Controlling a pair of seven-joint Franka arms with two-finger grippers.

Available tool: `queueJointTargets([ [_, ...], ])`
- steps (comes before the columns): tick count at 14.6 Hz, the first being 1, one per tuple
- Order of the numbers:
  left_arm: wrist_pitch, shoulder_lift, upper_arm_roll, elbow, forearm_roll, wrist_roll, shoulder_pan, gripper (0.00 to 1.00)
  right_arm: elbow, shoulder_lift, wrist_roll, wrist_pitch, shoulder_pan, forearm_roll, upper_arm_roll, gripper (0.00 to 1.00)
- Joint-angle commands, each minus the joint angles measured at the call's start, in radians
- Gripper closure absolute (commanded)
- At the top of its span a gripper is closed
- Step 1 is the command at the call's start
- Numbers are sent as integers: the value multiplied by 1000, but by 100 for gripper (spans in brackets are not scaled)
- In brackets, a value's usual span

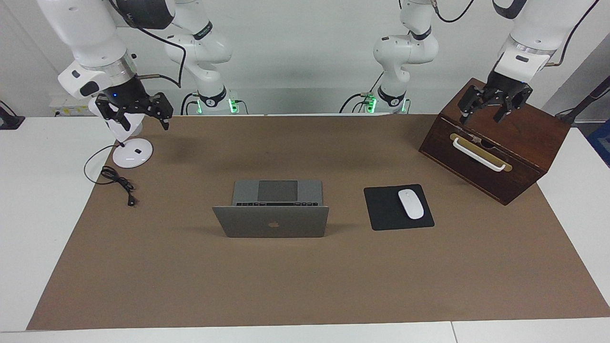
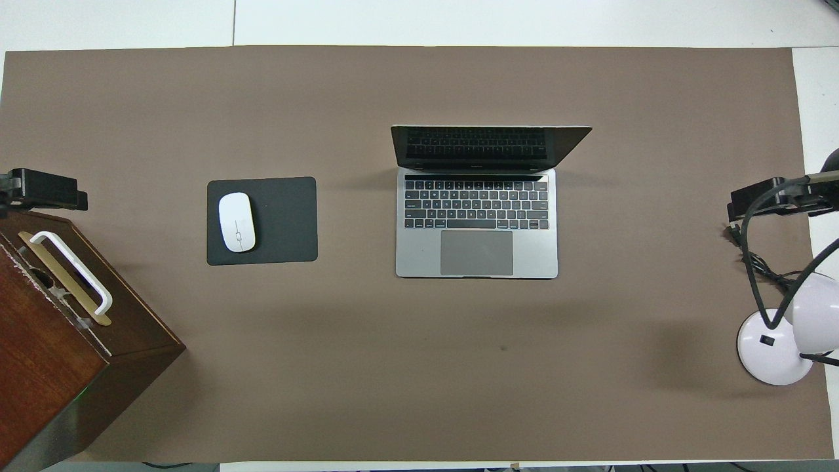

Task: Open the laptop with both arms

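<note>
The silver-grey laptop (image 1: 271, 221) (image 2: 476, 216) stands open in the middle of the brown mat, lid upright, keyboard and trackpad facing the robots. Neither gripper touches it. My left gripper (image 1: 481, 114) (image 2: 42, 190) hangs open and holding nothing over the top of the wooden box at the left arm's end. At the right arm's end, my right gripper (image 1: 144, 125) (image 2: 773, 196) hangs open over the lamp, also holding nothing.
A black mouse pad (image 1: 381, 209) (image 2: 282, 219) with a white mouse (image 1: 411, 204) (image 2: 236, 221) lies beside the laptop toward the left arm's end. The dark wooden box (image 1: 519, 143) (image 2: 39, 354) has a white handle. A white desk lamp (image 1: 132, 153) (image 2: 773, 347) and its black cable (image 1: 119, 181) sit at the right arm's end.
</note>
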Motion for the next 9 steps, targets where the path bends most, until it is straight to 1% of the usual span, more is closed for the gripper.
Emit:
queueJointTargets([
  [1, 17, -8, -9, -16, 19, -3, 8, 0, -28, -27, -13, -3, -11, 6, 6, 0],
  [9, 28, -14, -8, -33, 19, -3, 8, 0, -28, -27, -13, -3, -10, 6, 6, 0],
])
